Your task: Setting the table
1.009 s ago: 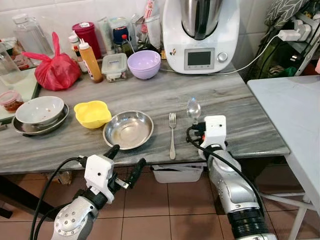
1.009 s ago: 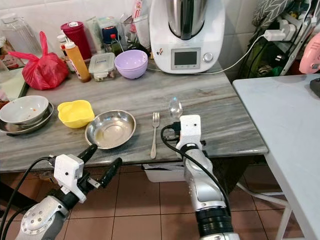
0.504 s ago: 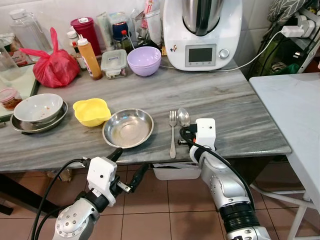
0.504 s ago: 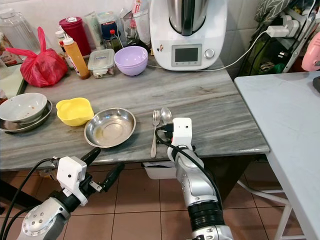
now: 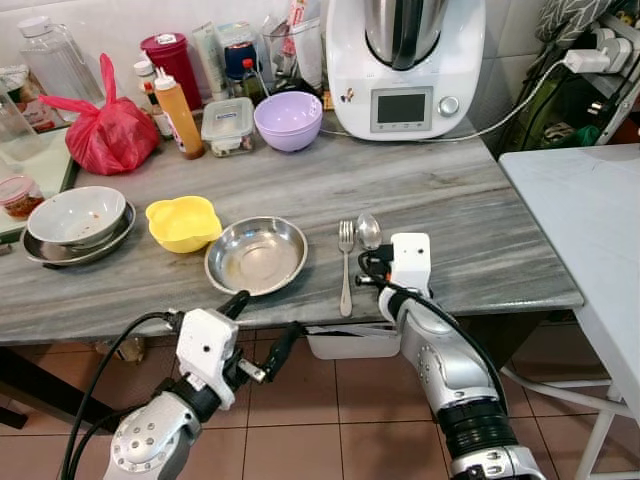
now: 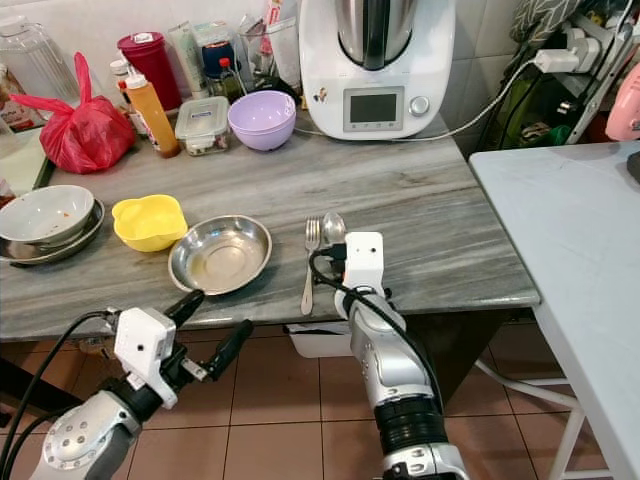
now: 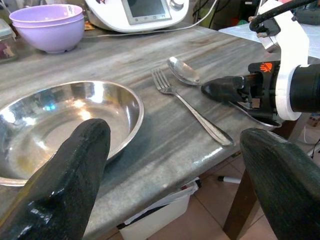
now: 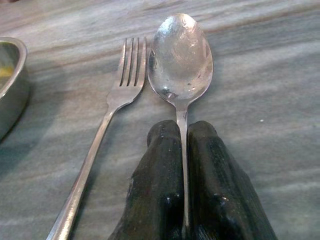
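Spoon (image 8: 180, 55) now lies beside the fork (image 8: 107, 110), lowered from above, at the steel bowl's (image 5: 256, 257) three o'clock; right gripper (image 8: 184, 160) fingers still pinch its handle, release pending; left gripper (image 7: 165, 165) spread, idle.

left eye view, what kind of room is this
Most likely a home kitchen: a grey marble-look table holds a white cooking machine, sauce bottles and bowls, and a fork lies beside a steel plate.

Steel spoon (image 8: 180, 55) flat beside fork (image 8: 114, 112) (bowl up), right of steel plate (image 5: 256, 257).
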You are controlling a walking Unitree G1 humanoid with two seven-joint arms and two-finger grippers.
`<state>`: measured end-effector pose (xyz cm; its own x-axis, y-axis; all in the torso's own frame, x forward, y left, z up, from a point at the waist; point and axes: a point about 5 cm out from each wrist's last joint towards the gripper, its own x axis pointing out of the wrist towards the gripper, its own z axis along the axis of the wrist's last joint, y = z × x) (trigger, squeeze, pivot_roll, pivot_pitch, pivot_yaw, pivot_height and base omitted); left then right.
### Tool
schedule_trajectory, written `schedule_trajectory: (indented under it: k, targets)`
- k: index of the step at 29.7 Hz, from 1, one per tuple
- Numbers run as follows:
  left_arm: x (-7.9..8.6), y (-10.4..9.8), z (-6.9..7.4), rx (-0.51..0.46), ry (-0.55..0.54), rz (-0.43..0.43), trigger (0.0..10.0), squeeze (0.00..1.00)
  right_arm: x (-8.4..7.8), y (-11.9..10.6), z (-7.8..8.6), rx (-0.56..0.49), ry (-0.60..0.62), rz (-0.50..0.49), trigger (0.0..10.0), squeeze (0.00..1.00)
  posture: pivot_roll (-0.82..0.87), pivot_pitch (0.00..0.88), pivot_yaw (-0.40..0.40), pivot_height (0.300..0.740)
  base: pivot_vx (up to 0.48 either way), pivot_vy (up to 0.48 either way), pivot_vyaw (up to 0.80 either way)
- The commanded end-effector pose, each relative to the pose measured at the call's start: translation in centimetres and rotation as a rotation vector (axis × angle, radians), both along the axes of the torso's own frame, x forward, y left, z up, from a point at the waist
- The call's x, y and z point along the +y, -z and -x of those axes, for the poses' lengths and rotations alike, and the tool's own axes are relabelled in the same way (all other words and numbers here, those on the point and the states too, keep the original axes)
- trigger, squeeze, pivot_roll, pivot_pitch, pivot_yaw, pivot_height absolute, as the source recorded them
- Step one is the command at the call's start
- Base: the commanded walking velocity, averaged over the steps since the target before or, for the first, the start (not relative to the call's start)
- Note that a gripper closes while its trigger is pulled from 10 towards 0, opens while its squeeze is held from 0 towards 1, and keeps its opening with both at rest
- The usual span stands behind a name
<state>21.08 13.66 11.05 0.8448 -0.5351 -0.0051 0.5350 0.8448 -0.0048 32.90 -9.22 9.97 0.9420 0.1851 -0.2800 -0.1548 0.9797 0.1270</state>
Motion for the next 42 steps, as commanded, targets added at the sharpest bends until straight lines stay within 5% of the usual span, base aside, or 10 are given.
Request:
schedule_trajectory:
  k: [1, 8, 9, 10, 30, 42]
  targets:
    - [0.3, -0.5, -0.1, -0.007, -0.006, -0.017, 10.0, 0.0, 0.3, 0.2, -0.2, 0.015, 0.003, 0.002, 10.0, 0.0, -0.07, 0.08, 0.101, 0.74, 0.0, 0.0, 0.0]
    - [0.3, -0.6, 0.0, -0.004, -0.008, -0.019, 10.0, 0.0, 0.3, 0.3, -0.2, 0.019, -0.001, -0.003, 10.0, 0.0, -0.07, 0.077, 0.098, 0.74, 0.0, 0.0, 0.0]
    - [0.2, -0.6, 0.0, -0.002, -0.008, -0.02, 10.0, 0.0, 0.3, 0.3, -0.3, 0.02, -0.005, -0.007, 10.0, 0.82, -0.07, 0.077, 0.098, 0.74, 0.0, 0.0, 0.0]
    - [0.2, -0.6, 0.0, -0.001, -0.008, -0.02, 10.0, 0.0, 0.3, 0.3, -0.3, 0.02, -0.005, -0.008, 10.0, 0.95, -0.07, 0.076, 0.096, 0.74, 0.0, 0.0, 0.0]
    - [0.3, -0.2, -0.2, 0.007, -0.013, -0.027, 10.0, 0.0, 0.3, 0.4, -0.4, 0.012, -0.027, -0.018, 10.0, 1.0, -0.07, 0.063, 0.093, 0.74, 0.0, 0.0, 0.0]
    - [0.5, -0.3, -0.6, -0.016, -0.025, -0.022, 10.0, 0.0, -0.6, -4.7, -0.9, -0.273, -0.052, 0.018, 10.0, 1.0, -0.08, 0.057, 0.096, 0.74, 0.0, 0.0, 0.0]
